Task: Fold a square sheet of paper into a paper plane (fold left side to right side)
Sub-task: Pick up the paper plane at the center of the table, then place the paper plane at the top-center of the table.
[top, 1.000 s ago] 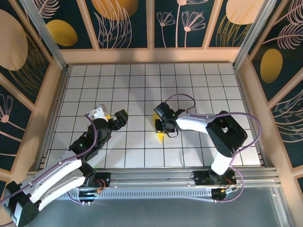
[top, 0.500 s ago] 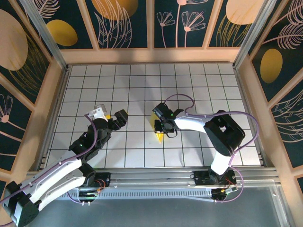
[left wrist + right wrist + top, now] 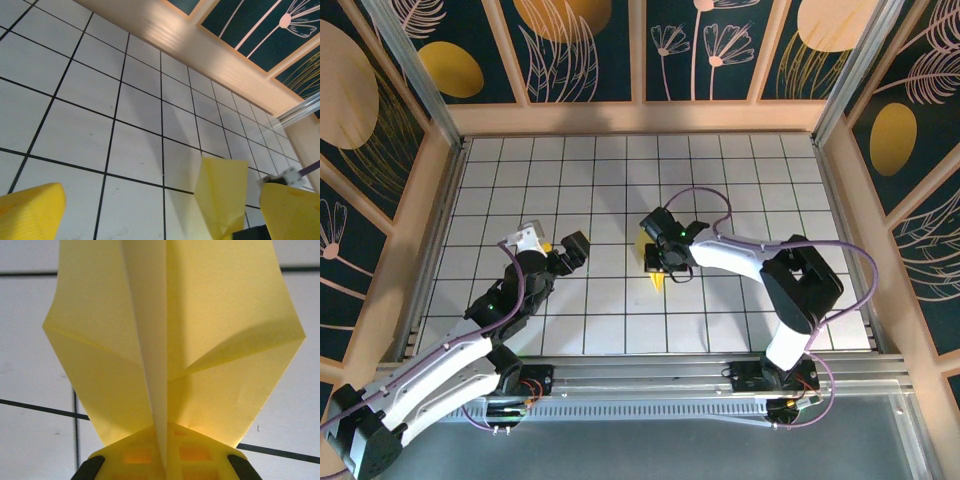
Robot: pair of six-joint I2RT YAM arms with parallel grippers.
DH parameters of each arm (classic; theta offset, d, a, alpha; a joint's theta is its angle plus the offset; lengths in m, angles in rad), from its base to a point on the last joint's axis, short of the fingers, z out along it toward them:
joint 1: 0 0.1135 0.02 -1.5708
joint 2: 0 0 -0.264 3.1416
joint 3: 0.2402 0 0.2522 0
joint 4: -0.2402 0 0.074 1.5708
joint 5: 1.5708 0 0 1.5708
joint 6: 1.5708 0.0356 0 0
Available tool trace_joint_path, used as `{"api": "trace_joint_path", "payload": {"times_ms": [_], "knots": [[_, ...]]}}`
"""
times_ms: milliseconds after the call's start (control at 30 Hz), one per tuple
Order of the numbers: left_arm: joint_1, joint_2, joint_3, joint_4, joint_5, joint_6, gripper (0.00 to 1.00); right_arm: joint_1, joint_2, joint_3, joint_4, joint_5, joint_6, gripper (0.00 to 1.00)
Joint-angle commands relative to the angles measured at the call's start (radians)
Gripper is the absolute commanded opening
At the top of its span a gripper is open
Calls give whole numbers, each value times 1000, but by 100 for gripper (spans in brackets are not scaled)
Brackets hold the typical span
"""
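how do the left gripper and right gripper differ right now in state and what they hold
The left gripper stands wide open and empty; the right gripper is shut on the creased pale-yellow paper, pinching its centre fold. Over the white gridded table, the left gripper hangs left of centre; the right gripper sits near the middle. Both have yellow fingertips.

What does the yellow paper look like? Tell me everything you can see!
The yellow paper is thin, plain and pale yellow, and it is already folded with sharp creases. A middle ridge runs along it, and flaps spread out to both sides. The right hand is shut on that ridge at one end. The paper sits near the middle of the white tiled table and seems to stand up rather than lie flat.
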Motion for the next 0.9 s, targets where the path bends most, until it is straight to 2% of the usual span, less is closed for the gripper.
{"api": "trace_joint_path", "payload": {"times_ms": [0,167,400,533,867], "knots": [[4,-12,40,-18,-25,85,99,-33,-27,83,-70,45,-31,0],[4,-29,66,-31,-17,192,99,-98,50,227,-120,48,-81,0],[4,-88,68,-62,-18,296,99,-175,250,492,-195,55,-144,0],[4,-110,61,-66,5,316,99,-192,378,648,-250,74,-172,0],[4,-98,59,-66,33,343,99,-226,654,1014,-413,17,-235,0]]}}
